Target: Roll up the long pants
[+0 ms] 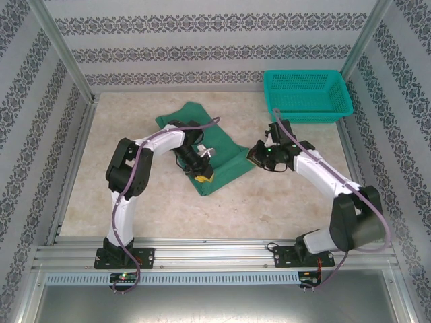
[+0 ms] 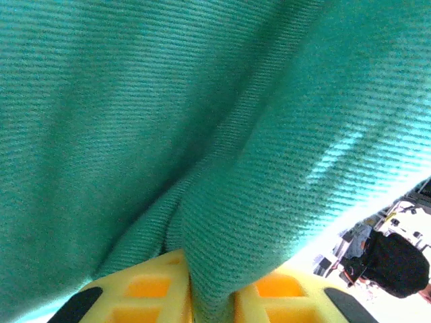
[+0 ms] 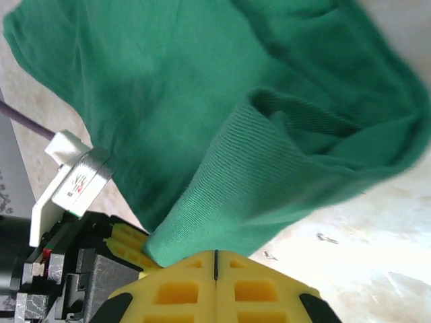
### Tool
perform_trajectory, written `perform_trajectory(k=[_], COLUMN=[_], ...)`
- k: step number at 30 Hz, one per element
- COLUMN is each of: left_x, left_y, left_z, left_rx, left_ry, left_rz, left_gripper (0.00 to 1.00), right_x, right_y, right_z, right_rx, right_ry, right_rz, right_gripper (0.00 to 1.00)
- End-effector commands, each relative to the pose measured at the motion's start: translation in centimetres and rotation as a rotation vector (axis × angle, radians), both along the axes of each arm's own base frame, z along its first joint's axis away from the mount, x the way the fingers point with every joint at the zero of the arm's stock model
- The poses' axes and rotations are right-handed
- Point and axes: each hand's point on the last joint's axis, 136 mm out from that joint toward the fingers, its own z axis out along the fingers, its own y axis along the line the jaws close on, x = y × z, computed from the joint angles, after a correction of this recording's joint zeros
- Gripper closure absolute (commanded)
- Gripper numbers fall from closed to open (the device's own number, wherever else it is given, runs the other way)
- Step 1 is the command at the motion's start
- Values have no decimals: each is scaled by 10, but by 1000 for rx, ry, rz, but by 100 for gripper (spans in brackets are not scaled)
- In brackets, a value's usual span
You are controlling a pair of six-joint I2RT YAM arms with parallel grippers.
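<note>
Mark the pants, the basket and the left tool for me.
pants (image 1: pixel 229 158): top view, flat fabric on its right side.
basket (image 1: pixel 310 116): top view, near wall.
left tool (image 1: pixel 203 177): top view, yellow fingertips.

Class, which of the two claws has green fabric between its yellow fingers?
The left claw: a fold of the long pants sits between its fingers. On the right claw the fingers meet with nothing between them.

Patterned striped walls (image 1: pixel 202 54) enclose a beige marbled tabletop (image 1: pixel 283 202).
</note>
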Motion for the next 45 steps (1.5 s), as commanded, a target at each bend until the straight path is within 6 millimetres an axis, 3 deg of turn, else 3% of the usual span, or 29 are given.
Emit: perform_trajectory(k=[1,8,13,18,21,24,30,33,38,45], left_x=[9,14,28,31,34,29,4,-3,-11,9], left_y=[11,21,37,49,54,44,-11,-22,-25,6], left_z=[-10,-10,8,24,27,32,58,63,45,-12], left_rx=[44,97,174,252,304,298,181,171,189,450], left_ry=[-34,-97,-301,-454,-511,-559,-755,-801,-784,-782], left_rz=[-13,-35,-54,-74,-82,-122,-245,-286,-348,-398], left_gripper=[79,74,67,63,63,65,63,62,62,57], right_x=[8,32,53,59,61,63,68,66,59,47], right_y=[24,37,39,45,46,47,44,42,38,27], right_z=[-15,-53,-56,-48,-56,-70,-94,-105,-111,-108], right_rx=[48,29,22,32,15,7,-15,-5,-1,5], right_ry=[29,72,54,34,50,77,118,147,163,163], right_rz=[57,73,59,67,76,75,61,48,42,22], right_gripper=[100,100,100,100,100,100,100,100,100,100])
